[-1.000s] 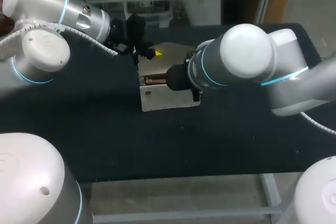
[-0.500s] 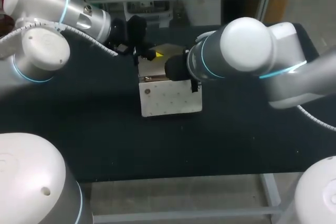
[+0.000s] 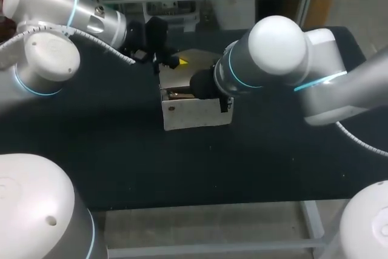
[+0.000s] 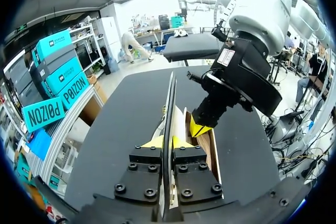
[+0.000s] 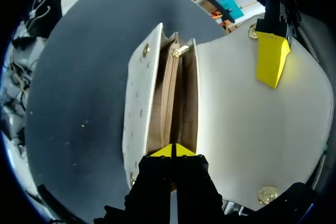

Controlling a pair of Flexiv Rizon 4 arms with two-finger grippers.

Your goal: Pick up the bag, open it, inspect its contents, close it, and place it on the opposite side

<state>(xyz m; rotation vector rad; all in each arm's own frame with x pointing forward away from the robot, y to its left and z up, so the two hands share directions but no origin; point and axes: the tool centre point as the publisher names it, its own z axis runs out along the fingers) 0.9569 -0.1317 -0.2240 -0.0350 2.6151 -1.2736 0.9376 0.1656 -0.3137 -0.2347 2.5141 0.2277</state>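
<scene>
The bag (image 3: 194, 113) stood on its base near the middle of the black table (image 3: 182, 168), between the two arms, with its mouth facing up. The left gripper (image 4: 168, 142) was clamped on the free edge of the flap (image 5: 236, 114), its yellow tips pressing the thin edge from both sides. This grip held the flap folded back away from the mouth, evidently so that the opening stayed uncovered for inspection. The right gripper (image 5: 172, 151) was positioned at the mouth with its tips drawn together in a narrow stance just above the brown lining (image 5: 170, 98). Whether a fold of lining lay between the tips could not be determined. The right wrist camera looked straight down into the compartments, which suited the inspection step; closing and transfer to the opposite side were not yet done. Compared with half a second earlier, the white front wall showed shorter in the head view and the brown interior was exposed again, much as it had been one second earlier. The right arm had shifted slightly toward the left and rear. The left arm had kept its position and its grip.
</scene>
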